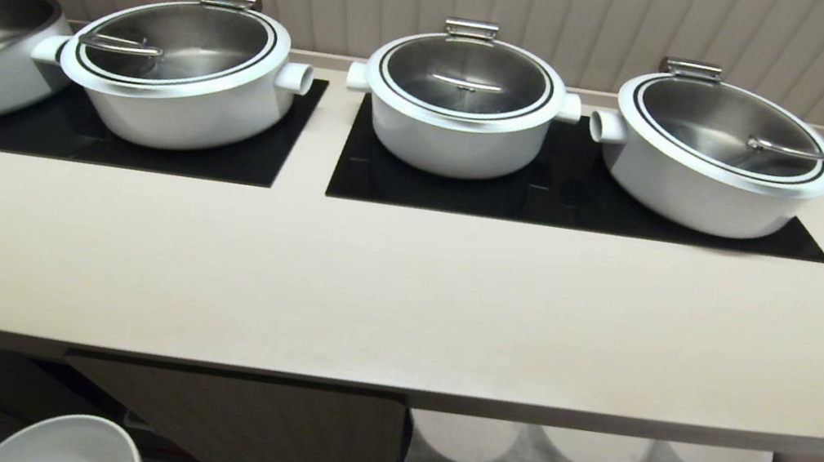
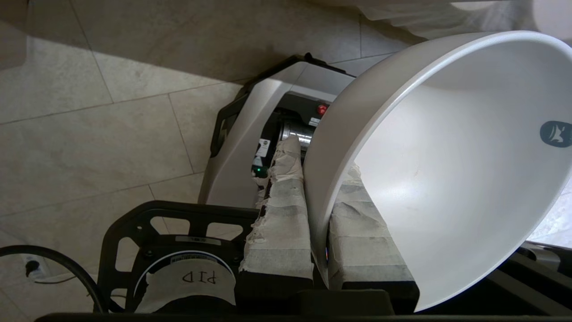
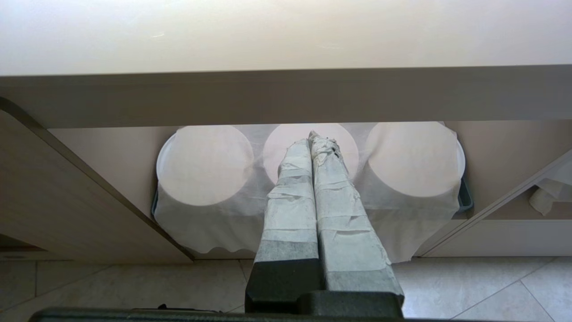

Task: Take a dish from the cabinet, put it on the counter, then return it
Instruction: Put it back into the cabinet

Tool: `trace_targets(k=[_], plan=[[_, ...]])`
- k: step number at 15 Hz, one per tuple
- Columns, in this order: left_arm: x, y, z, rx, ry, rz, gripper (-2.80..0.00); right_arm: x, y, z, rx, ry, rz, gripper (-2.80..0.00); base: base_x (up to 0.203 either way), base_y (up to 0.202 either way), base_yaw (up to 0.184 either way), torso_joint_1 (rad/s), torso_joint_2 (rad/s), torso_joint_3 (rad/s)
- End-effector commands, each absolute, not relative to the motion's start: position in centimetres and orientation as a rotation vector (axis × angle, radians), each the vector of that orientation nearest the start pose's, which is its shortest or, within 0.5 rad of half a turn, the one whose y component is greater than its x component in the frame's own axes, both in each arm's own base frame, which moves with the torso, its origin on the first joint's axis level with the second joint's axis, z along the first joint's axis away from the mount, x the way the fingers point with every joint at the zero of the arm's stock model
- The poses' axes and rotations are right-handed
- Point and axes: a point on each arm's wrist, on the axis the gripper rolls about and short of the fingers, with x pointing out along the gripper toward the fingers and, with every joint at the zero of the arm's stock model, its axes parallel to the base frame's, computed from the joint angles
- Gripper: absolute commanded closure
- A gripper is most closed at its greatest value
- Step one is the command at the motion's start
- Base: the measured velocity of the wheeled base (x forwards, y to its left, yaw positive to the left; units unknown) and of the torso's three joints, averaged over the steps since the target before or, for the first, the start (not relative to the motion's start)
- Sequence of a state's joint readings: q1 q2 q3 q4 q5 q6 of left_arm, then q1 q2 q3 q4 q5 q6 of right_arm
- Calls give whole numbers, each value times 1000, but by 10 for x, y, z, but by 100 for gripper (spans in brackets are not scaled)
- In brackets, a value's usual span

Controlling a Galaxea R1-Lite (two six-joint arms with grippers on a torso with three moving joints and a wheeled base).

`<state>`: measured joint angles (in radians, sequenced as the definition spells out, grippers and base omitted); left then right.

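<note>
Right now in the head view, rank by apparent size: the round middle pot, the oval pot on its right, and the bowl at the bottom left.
1. Oval pot, largest.
2. Middle pot.
3. Bowl, smallest as shown, but the frame's bottom edge cuts it off and it sits nearer the camera, so its rank is unsure.

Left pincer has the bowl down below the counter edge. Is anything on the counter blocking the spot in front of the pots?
Nothing visible does. The left pincer grips the bowl by its rim, below the counter. The front strip of the counter is bare; the lidded pots sit farther back on the black hob plates.
</note>
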<state>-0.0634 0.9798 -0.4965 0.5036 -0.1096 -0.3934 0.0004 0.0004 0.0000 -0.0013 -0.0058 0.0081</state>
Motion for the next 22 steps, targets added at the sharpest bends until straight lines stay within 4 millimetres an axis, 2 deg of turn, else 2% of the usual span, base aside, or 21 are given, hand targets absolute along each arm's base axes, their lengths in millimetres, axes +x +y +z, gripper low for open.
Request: trace_targets(k=[1, 22], plan=[[74, -6, 144, -387, 1015, 55, 0, -23, 0, 76, 8, -2, -6, 0, 0, 0, 0, 0, 0, 0], [72, -6, 147, -378, 996, 67, 0, -23, 0, 76, 8, -2, -5, 0, 0, 0, 0, 0, 0, 0]])
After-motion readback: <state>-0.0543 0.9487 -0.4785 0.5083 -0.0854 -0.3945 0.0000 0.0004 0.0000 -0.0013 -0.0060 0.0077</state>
